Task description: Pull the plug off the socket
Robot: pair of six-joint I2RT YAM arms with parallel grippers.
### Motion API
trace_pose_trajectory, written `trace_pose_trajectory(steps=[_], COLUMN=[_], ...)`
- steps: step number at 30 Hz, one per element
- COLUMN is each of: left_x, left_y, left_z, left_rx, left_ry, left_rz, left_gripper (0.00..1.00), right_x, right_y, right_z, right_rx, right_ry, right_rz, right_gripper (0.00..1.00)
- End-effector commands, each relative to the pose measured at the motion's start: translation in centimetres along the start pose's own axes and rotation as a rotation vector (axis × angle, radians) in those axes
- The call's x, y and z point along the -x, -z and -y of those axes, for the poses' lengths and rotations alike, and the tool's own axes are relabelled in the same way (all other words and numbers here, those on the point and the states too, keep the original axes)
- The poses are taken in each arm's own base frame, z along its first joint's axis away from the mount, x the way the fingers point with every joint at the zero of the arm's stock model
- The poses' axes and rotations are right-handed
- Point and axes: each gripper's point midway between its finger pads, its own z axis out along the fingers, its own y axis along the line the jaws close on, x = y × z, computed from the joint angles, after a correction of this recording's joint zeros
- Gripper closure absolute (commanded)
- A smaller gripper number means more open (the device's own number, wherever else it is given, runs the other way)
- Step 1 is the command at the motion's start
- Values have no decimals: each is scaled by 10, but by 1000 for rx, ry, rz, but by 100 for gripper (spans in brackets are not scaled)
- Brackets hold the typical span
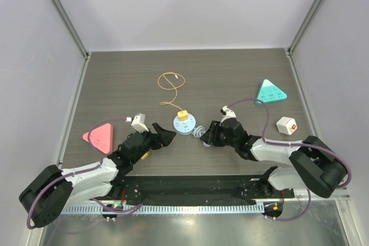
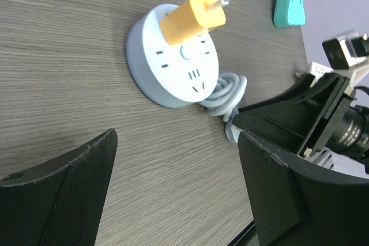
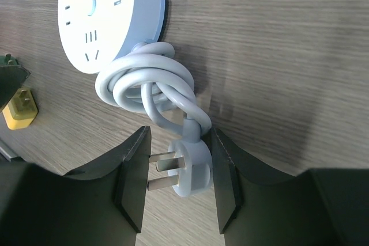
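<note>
- The left gripper, lower left of the overhead view, has its jaws wide apart and holds nothing. It points at the socket from just short of it.
- At centre, the yellow block plug sits in the round white-and-blue plastic socket. I'd pinch the plug's flat sides and lift straight up while the base is pinned.
- The right gripper has its jaws partly spread either side of the socket's own white cord plug. They have closed until stopped by the plug, so it is clamped.
</note>
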Motion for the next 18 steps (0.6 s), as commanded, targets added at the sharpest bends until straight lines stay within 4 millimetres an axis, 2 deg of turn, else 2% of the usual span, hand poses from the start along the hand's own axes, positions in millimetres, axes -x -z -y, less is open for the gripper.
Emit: trace_pose_trajectory(steps=[1,6,9,11,12,13,16,18], left_x=[16,18,17,12,20,16,26,31], left_y=[-1,1,-4,-8,-15,-17,-26,-33], left_z=[-1,0,19,23,34,31,36,40], left_rx=[48,39,-37,-32,-35,-6,41,60], left_ry=[26,20,-45,-77,-112,-144,-234,-268], left_rz=[63,70,35,-18,-19,-54,-80,-88], left_gripper=[14,14,21,21,21,22,22,22], right_x=[-3,-11,-18,-28,-30,-32,-30,-28], right_y=[7,13,13,15,15,16,19,23], right_z=[6,4,6,3,3,5,8,10], right_rx=[-21,-1,-3,20,21,13,-15,-33], right_ry=[-44,-63,-64,-56,-54,-51,-20,16], right_rz=[24,25,3,-38,-47,-55,-57,-66], right_gripper=[69,69,68,66,63,62,53,42])
